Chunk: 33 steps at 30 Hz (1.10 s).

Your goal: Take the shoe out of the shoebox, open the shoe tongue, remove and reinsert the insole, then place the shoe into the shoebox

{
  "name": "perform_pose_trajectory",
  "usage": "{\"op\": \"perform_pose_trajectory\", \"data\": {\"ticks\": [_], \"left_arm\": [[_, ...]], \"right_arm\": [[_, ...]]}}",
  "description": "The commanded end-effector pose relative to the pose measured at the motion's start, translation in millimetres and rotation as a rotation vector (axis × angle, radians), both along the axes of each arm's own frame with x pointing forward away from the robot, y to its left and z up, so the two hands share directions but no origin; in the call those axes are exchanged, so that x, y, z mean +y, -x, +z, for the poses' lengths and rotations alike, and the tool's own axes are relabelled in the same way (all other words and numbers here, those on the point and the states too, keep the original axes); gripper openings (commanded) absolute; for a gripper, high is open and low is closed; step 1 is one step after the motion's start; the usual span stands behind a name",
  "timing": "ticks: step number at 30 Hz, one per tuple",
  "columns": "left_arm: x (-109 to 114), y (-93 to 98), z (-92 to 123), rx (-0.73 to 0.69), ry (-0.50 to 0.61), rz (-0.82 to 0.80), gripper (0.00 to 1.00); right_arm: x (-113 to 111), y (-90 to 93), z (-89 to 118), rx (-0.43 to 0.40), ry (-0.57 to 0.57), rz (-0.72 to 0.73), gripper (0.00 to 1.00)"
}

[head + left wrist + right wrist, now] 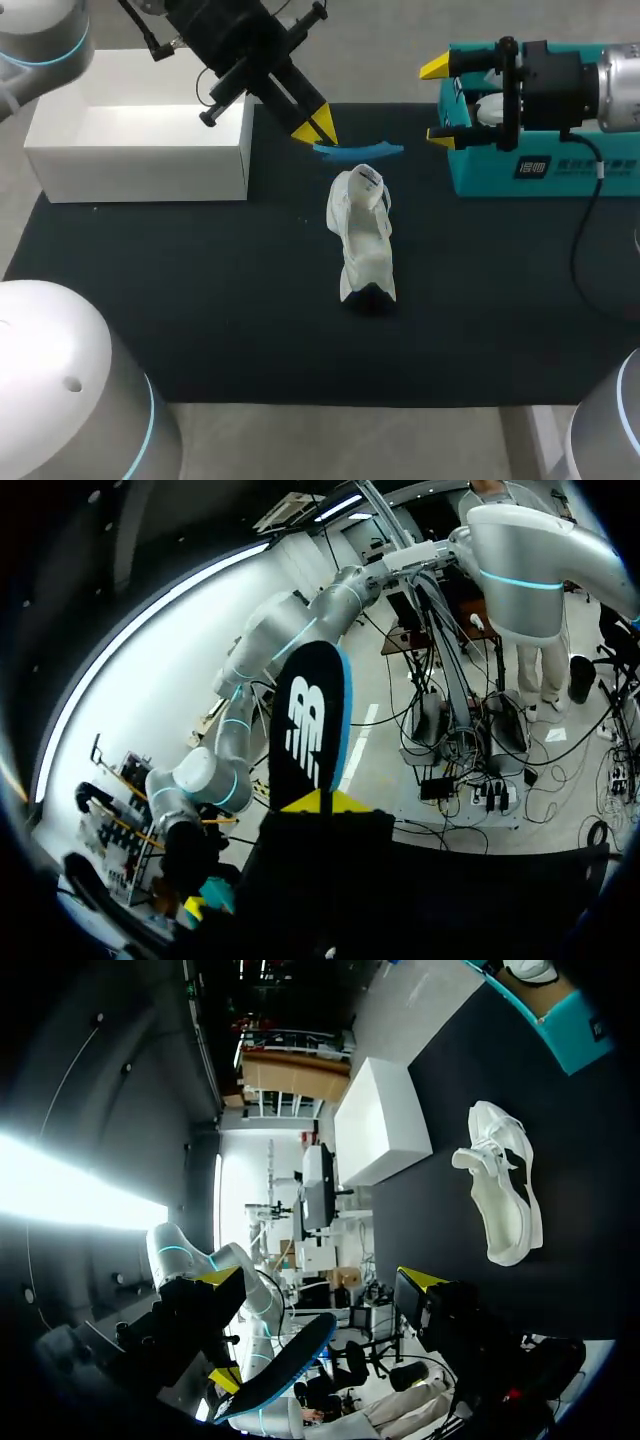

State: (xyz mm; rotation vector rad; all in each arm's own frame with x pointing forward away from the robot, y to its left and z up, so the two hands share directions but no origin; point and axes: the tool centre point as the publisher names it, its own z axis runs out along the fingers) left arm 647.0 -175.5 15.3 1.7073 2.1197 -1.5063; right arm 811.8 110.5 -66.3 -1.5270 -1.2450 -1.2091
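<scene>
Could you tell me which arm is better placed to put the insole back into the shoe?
Left. The left arm's jaws are shut on the blue insole, held close to the white shoe. The right arm's jaws stand open and empty, off by the teal shoebox.

Left gripper [316, 126] angled down, tips pinched (yellow), right gripper [438, 102] spread wide

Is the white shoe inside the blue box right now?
No, the white shoe lies out on the black mat, apart from the blue box.
</scene>
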Motion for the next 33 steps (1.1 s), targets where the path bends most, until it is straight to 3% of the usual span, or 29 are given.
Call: {"op": "perform_pose_trajectory", "data": {"ticks": [1,9,13,25,33], "left_arm": [[6,10.7,-3,-0.438,0.254,0.043,0.0],[6,10.7,-3,-0.438,0.254,0.043,0.0],[6,-2.1,-20,-0.501,0.297,0.068,0.0],[-1,-18.5,-46,-0.53,0.25,0.061,0.0],[-8,-43.7,-67,-0.638,0.229,0.047,0.0]], "right_arm": [[3,-0.9,0,0.001,0.002,-0.002,1.0],[3,-0.9,0,0.001,0.002,-0.002,1.0],[3,-0.9,0,0.001,0.002,-0.002,1.0],[4,-1.5,2,-0.002,0.005,0.007,1.0],[21,-4.7,15,-0.042,0.025,0.034,1.0]]}}
